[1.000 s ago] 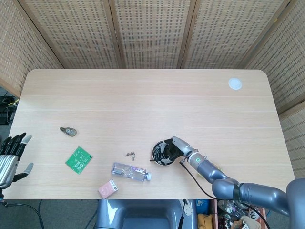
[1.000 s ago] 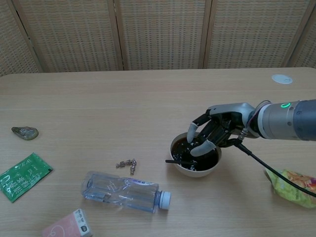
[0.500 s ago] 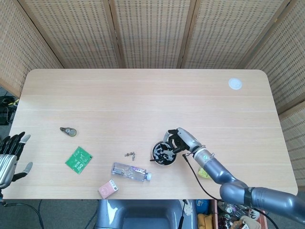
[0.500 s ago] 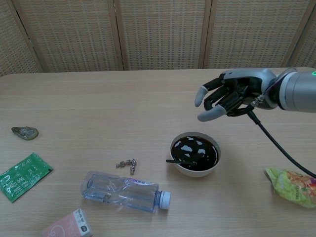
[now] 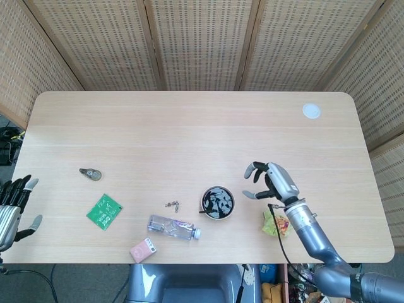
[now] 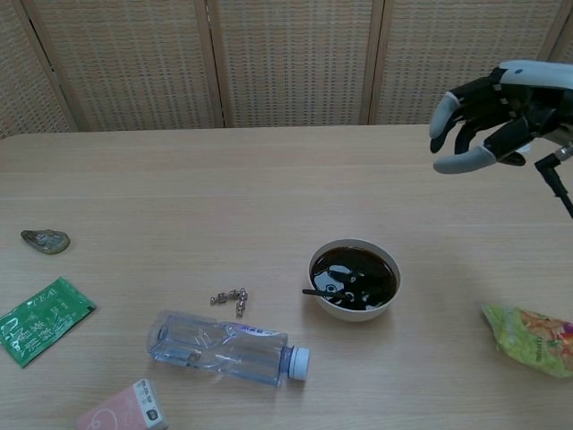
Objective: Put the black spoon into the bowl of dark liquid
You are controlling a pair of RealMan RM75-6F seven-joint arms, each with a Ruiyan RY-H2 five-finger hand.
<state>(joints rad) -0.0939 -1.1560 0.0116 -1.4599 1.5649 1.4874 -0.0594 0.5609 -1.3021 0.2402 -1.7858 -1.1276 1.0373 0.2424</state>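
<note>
The spoon (image 6: 319,292) already lies in the bowl (image 6: 354,279) (handle over the rim), and the right hand (image 6: 483,116) hangs above, fingers spread, empty, so nothing seems left.

The bowl (image 6: 354,279) stands on the bench (image 6: 269,179) near its front edge, with the spoon (image 6: 320,292) lying in it, handle over the left rim. Left of the bowl lies a small chain (image 6: 229,298), and in front of that a bottle (image 6: 226,346) on its side. A snack bag (image 6: 530,337) lies to the bowl's right. The right hand (image 6: 483,115) hangs above the bench, behind and right of the bowl.
</note>
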